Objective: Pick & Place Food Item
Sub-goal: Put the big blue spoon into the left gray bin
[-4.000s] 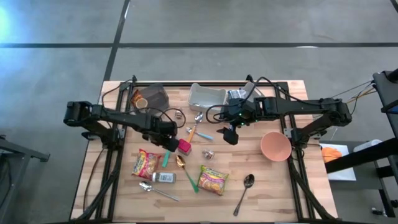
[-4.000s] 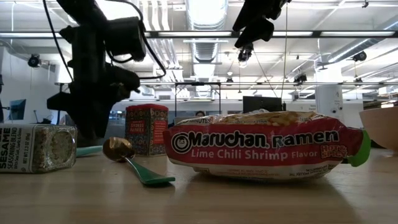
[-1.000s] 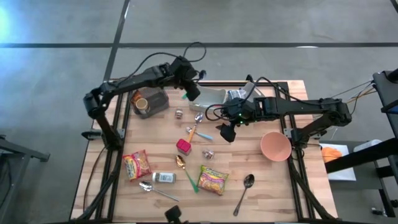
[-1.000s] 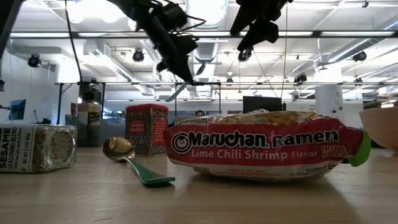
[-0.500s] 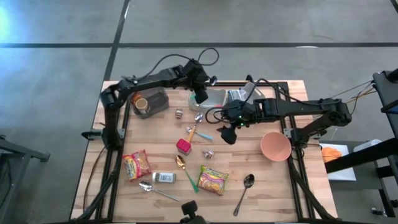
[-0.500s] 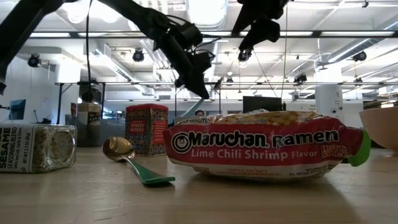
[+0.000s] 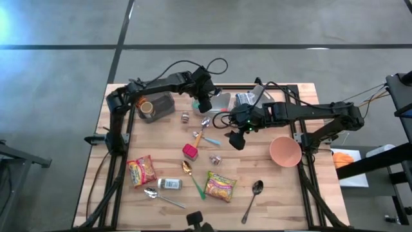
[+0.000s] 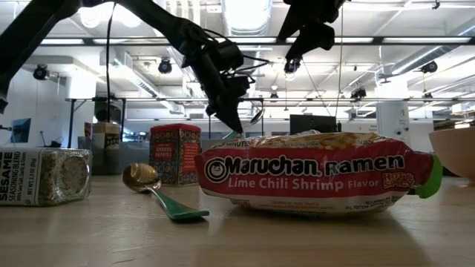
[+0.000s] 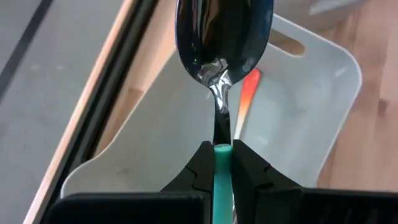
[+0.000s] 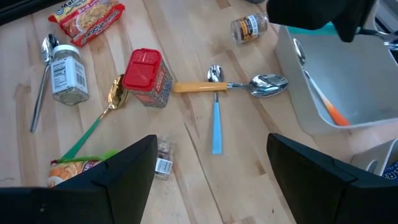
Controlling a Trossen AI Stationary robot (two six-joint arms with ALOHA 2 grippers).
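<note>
My left gripper (image 7: 206, 103) hangs above the white tray (image 7: 222, 102) at the table's far middle, shut on a green-handled metal spoon (image 9: 224, 34). An orange-handled spoon (image 9: 247, 99) lies inside the tray. My right gripper (image 7: 235, 139) hovers open over the table's middle, with nothing between its fingers. Two ramen packets (image 7: 221, 185) (image 7: 141, 171), a red spice can (image 7: 190, 152) and a sesame jar (image 7: 169, 183) lie on the wood nearer the front. My left gripper pinches the spoon's green handle (image 9: 222, 163) between its two fingers. The fingers slant down from the far left and lie along the spoon, whose shiny bowl sticks out ahead of the fingertips. The spoon is lifted clear, over the tray's inside.
A pink bowl (image 7: 285, 151) stands at the right, a brown cup (image 7: 153, 105) at the far left. Loose spoons (image 7: 256, 191) (image 7: 193, 180) (image 7: 161, 196), a blue-handled and a yellow-handled one (image 10: 214, 124), and small jars (image 7: 215, 158) lie scattered about.
My left gripper has gone toward the table's right and far side and come up over the white tray, turning a lot, now shut on the spoon. The spoon has come up with it.
</note>
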